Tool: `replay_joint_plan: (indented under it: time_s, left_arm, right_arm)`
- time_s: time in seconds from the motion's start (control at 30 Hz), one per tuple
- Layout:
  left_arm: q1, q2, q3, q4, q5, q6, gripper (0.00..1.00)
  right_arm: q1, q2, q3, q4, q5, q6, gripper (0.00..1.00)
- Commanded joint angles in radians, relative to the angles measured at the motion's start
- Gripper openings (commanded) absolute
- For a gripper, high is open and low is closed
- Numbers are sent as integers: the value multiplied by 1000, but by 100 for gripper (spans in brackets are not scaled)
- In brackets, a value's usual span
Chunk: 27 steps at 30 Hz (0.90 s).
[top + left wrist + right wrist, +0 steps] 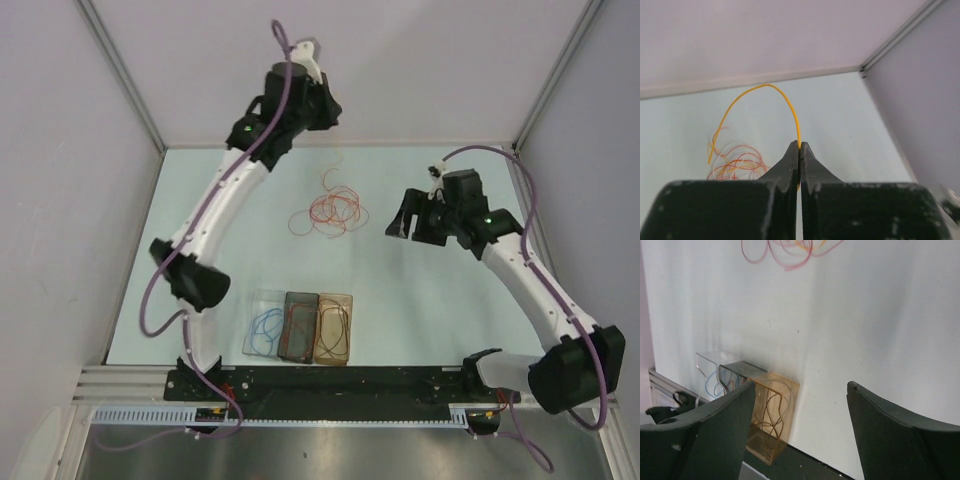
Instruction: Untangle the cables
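Our left fingers (pixel 787 165) are pinched shut on a yellow-orange wire (pixel 765 86), which arches up from the cables (pixel 325 212) tangled mid-worktop (pixel 420 300). Our right fingers (pixel 715 425) hang wide open and empty off to the right. The strands look feather-light, springy and quick to snag, so we would grip one near a free end and draw gently.
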<state>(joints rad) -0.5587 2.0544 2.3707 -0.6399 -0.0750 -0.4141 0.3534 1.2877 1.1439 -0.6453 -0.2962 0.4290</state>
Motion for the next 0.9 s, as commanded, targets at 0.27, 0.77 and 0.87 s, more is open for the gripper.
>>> replay_joint_plan:
  time_s: [0.27,0.77,0.87]
  left_arm:
    - [2,-554,-387,247,191,64,0]
    - [2,-540,-49,362,520,-15,0]
    - [2,-612,-199,446,538,-40,0]
  right_arm:
    - [-48,-189,8,35,-76,53,78]
    - [84,-107,10,335,-66,374,87]
    - [45,-25,10,410,-139,520,87]
